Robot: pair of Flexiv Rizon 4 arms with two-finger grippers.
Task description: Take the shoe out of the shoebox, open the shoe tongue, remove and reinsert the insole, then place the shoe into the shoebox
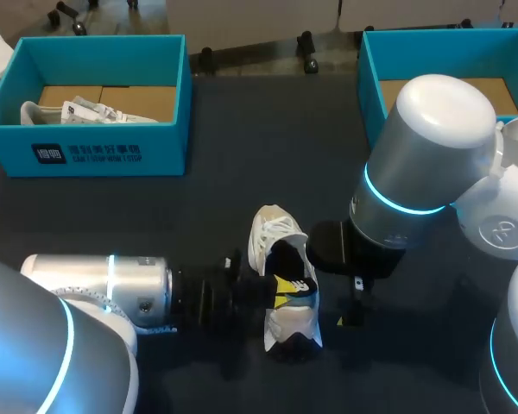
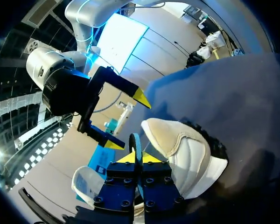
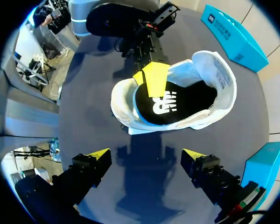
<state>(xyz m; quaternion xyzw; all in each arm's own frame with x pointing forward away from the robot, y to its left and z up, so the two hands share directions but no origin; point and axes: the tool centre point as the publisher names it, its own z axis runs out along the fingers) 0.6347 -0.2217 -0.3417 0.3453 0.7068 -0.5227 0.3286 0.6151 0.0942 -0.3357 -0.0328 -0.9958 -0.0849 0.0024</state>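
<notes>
- Standing near the middle of the dark table (image 1: 224, 155), the white shoe (image 1: 272, 235) is outside both boxes, with its opening turned upward
- The head view shows the boxes. The left shoebox (image 1: 112, 153) is at about 10 o'clock from the shoe, with another white shoe (image 1: 36, 112) and paper inside. The right shoebox (image 1: 371, 78) is at about 2 o'clock, partly behind my right arm (image 1: 432, 155)
- The left gripper (image 1: 285, 289) comes to the shoe from 9 o'clock, and the head view shows its black body and its yellow tips at the opening
- The left wrist view shows more: the tips are narrow and press from two sides on a thin blue edge that rises between them, with the shoe just beside
- The right wrist view tells what this edge is. The black insole (image 3: 170, 105) has a blue rim and lies in the shoe, pinched at its side, and the tongue (image 3: 221, 70) is folded back
- The right gripper (image 3: 144, 154) is at about 3 o'clock from the shoe. The head view shows one of its fingers below the arm, but its own wrist view shows them spread wide over bare table, holding nothing
- The left wrist view also shows this gripper wide apart beyond the shoe
</notes>
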